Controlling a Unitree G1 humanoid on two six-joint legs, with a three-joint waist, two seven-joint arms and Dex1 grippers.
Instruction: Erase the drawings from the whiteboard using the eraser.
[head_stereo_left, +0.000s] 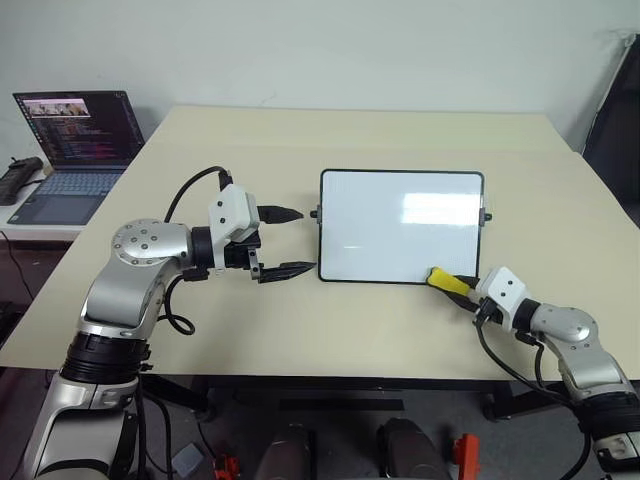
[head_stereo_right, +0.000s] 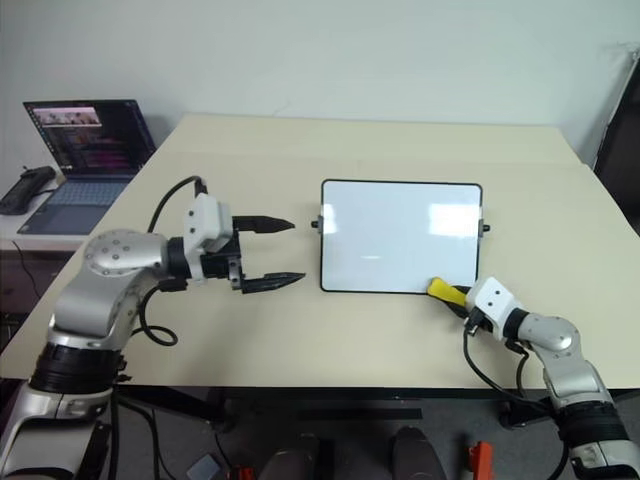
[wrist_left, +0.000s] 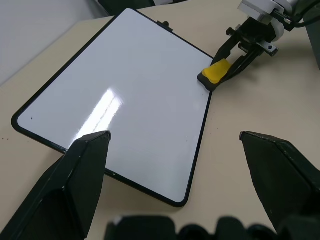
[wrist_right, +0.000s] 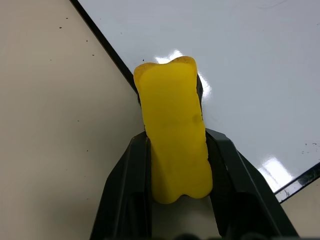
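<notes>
Eraser (wrist_right: 172, 150) clamped in right hand (wrist_right: 175, 200), on whiteboard (head_stereo_left: 400, 225) corner.

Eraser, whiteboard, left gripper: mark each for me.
eraser (wrist_right: 172, 145), right wrist view, yellow top face.
whiteboard (head_stereo_left: 390, 225), left eye view, bare white surface.
left gripper (head_stereo_left: 290, 241), left eye view, midway between the fingertips.

Silver metal arm shells w/ screw dots at joints, white wrist blocks, black cables looping alongside. Left end effector (head_stereo_left: 283, 241), right end effector (head_stereo_left: 462, 286): tapered black fingers.
</notes>
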